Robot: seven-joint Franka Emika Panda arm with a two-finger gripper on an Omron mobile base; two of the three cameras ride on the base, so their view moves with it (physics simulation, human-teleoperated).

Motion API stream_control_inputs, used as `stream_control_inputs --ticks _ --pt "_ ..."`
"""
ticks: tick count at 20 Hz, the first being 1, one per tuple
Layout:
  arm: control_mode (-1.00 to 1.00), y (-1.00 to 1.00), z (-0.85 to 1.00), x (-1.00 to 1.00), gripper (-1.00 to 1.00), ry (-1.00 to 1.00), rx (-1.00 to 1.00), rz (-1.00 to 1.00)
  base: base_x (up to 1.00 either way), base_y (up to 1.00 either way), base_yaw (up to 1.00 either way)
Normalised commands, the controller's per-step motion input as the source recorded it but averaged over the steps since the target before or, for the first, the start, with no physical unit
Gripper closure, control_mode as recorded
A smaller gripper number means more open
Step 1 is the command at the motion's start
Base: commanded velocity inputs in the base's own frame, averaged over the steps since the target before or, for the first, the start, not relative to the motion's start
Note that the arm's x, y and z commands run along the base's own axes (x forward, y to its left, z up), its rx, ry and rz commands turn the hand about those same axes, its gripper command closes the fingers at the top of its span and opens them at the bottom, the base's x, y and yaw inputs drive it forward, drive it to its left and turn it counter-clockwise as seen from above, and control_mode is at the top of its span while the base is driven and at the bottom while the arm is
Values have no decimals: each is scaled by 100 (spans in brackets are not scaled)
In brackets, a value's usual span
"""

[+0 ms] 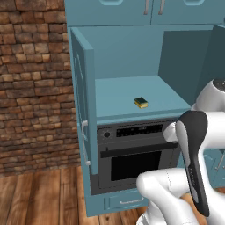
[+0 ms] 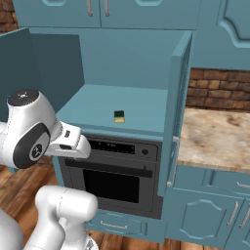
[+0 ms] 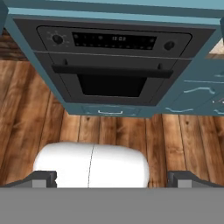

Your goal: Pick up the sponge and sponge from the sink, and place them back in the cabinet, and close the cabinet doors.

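One sponge (image 1: pixel 140 102) (image 2: pixel 119 116), yellow with a dark green top, lies on the teal shelf of the cabinet (image 1: pixel 132 94) (image 2: pixel 122 105), near its front edge. Both cabinet doors stand open: the left door (image 1: pixel 81 110) (image 2: pixel 14 63) and the right door (image 2: pixel 178 107) swing outward. The sink is out of view. My gripper (image 3: pixel 113 180) is open and empty; its two dark fingertips (image 3: pixel 43 179) stand wide apart. It faces the black oven (image 3: pixel 113 65) and the wooden floor below the shelf, well short of the sponge.
The black oven (image 1: pixel 132 154) (image 2: pixel 117 176) sits under the shelf. A tan marble counter (image 2: pixel 215 136) with teal drawers (image 2: pixel 210 215) lies to the right. A brick wall (image 1: pixel 30 88) stands to the left. Wooden floor (image 3: pixel 113 131) lies in front.
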Motion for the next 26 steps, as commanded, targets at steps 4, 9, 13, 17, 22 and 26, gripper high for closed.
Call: stream_control_inputs --ticks 4,9,13,17,22,26 --pt "-100 0 0 -12 -100 0 0 0 0 0 0" --pt "-100 0 0 -16 -100 0 0 0 0 0 0" --pt "100 0 0 -9 -100 0 0 0 -8 0 0" --pt "100 0 0 0 -100 0 0 0 -30 0 0" --pt "100 0 0 0 -100 0 0 0 -50 0 0" --pt "100 0 0 0 -100 0 0 0 -67 0 0"
